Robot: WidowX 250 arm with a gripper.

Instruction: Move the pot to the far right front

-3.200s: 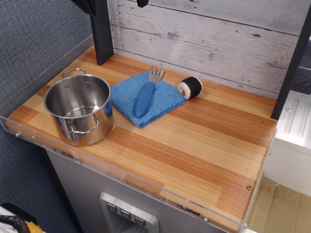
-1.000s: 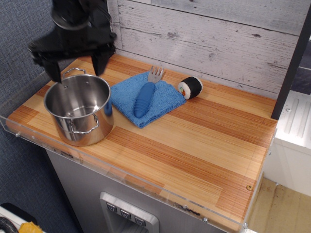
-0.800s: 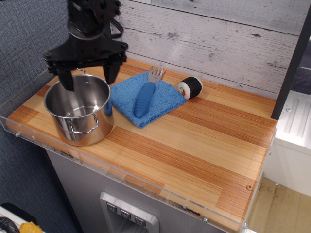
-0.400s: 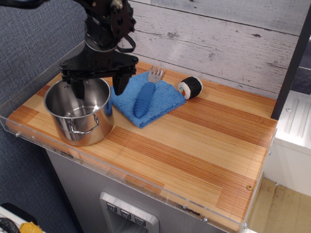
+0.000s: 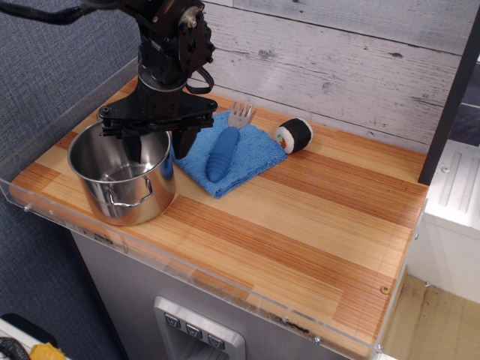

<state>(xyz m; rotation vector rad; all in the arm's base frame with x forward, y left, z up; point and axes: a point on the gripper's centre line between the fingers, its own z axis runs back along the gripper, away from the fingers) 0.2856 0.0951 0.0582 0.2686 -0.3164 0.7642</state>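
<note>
The shiny steel pot [image 5: 120,176] stands upright at the left front of the wooden table, its front wire handle facing me. My black gripper [image 5: 157,144] is open and hangs over the pot's right rim. One finger [image 5: 133,146] reaches down inside the pot; the other finger [image 5: 184,144] is outside, between the pot and the blue cloth. I cannot tell if either finger touches the wall. The pot's far handle is hidden by the gripper.
A blue cloth [image 5: 244,165] lies just right of the pot with a blue-handled fork [image 5: 225,146] on it. A sushi roll [image 5: 294,135] sits beyond it near the plank wall. A clear plastic lip [image 5: 225,289] runs along the table's front edge. A black post stands at far right.
My gripper came down from above the back left, moved right and lowered until its open fingers straddle the pot's right rim. The pot has not moved.
</note>
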